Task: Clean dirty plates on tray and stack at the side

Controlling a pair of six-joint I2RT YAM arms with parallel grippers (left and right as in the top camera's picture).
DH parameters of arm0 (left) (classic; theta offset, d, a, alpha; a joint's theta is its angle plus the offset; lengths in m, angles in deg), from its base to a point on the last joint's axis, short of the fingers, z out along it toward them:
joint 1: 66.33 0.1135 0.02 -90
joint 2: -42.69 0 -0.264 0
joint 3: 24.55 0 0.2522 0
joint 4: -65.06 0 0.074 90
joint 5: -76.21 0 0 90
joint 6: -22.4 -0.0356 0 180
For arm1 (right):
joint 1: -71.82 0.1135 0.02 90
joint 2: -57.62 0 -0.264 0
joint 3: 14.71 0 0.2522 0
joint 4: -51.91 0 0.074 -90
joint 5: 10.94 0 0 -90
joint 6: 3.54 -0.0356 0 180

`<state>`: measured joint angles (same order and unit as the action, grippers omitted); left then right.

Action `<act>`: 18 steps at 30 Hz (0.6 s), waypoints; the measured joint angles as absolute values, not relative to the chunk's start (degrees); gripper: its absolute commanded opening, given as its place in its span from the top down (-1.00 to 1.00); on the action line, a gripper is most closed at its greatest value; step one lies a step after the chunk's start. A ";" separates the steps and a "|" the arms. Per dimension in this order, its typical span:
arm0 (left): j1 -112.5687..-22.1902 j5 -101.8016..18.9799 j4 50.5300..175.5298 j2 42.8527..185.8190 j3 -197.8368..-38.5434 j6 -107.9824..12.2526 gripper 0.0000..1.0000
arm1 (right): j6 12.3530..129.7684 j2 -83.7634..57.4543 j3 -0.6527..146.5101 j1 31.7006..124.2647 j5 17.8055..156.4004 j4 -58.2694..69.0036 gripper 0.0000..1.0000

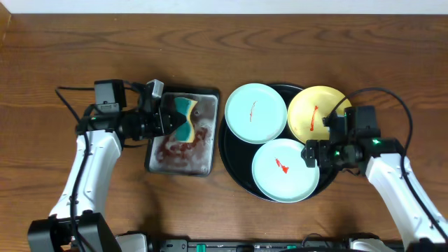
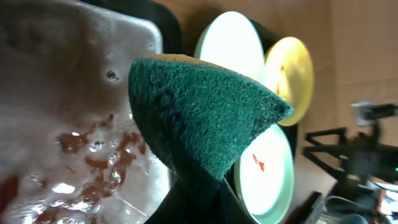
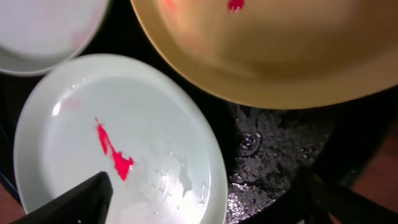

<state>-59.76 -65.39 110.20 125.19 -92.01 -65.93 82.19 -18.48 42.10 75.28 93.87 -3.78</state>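
The wooden table [image 1: 392,49] carries the round black tray [image 1: 233,154] at centre-right and a wet, sauce-stained pan [image 1: 178,159] just to its left. All three plates lie on the tray, each with its red smear: one mint plate [image 1: 255,112] at the far left, the yellow plate [image 1: 315,112] at the far right, another mint plate [image 1: 285,169] nearest the robot. None is stacked at the side, so the cleaning looks barely begun. The left gripper [image 1: 172,120] pinches a green-faced sponge [image 2: 199,118] above the pan. The right gripper [image 3: 208,186] stands spread across the near plate's right rim, one finger above the plate, the other above the wet tray. The step in hand appears to be taking that plate. Next, the jaws would need to close on the rim and steady or lift it so the sponge can wipe.
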 measured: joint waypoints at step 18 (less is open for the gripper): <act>-59.26 -70.13 107.73 125.19 -91.77 -69.40 0.86 | 85.53 -29.69 42.10 75.28 98.13 -1.42 -0.22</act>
<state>-59.26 -70.13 107.73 125.19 -91.77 -69.40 85.53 -29.69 42.10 75.28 98.13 -1.42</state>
